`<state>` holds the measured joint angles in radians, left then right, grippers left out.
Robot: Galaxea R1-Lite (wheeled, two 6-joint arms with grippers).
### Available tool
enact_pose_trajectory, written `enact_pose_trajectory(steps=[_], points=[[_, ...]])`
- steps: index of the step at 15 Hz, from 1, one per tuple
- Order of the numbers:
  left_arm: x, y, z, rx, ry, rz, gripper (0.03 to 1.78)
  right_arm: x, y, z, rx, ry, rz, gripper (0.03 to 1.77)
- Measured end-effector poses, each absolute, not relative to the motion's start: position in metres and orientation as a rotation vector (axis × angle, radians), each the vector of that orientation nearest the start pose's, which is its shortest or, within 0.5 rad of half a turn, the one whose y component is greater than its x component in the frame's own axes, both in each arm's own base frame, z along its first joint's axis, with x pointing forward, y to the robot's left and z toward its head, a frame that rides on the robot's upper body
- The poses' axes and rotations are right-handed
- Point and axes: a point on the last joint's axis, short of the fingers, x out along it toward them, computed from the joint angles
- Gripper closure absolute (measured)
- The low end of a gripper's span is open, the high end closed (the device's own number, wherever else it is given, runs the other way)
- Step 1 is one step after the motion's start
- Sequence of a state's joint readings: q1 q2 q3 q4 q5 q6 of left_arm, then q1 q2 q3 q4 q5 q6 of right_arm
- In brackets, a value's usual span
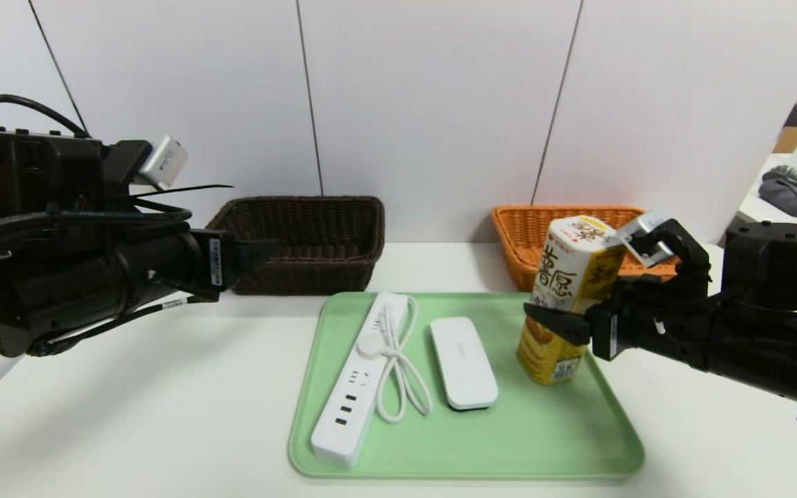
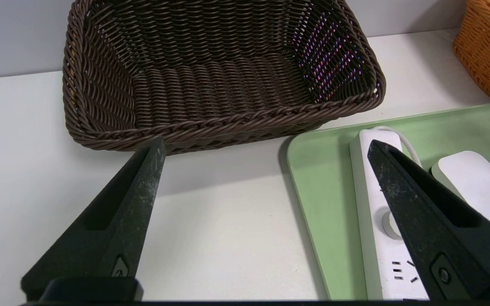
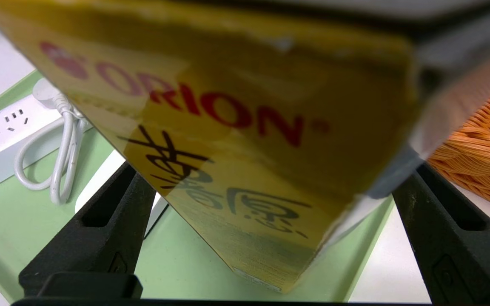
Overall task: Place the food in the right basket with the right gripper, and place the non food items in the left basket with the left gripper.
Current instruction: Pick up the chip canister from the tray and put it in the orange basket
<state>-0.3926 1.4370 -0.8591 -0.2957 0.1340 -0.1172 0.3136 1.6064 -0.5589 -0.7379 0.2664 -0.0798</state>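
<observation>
Tall yellow-and-cream snack carton [image 1: 564,297] stands tilted on the flat green rectangular tray [image 1: 537,443], between the wide-open fingers of the black right gripper [image 1: 568,325]; firm hold on it cannot be told. Black left gripper [image 2: 266,144], also wide open, hangs left of the tray, near the dark brown woven wicker basket [image 1: 308,277] behind the tray.

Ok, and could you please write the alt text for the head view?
The right claw stands open around a tall yellow and cream carton on a green tray with a white power strip and flat white device. Behind are orange and dark brown baskets, the left claw near the brown one.
</observation>
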Motion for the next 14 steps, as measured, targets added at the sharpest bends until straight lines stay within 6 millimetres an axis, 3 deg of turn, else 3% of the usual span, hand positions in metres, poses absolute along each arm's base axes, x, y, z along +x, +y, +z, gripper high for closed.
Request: enact_pose_trajectory(steps=[14], points=[[0.235,-0.095,0.23,-0.036,0.312,-0.245,0.12,0.255,0.09,0.144,-0.061,0.317,0.589,0.1]])
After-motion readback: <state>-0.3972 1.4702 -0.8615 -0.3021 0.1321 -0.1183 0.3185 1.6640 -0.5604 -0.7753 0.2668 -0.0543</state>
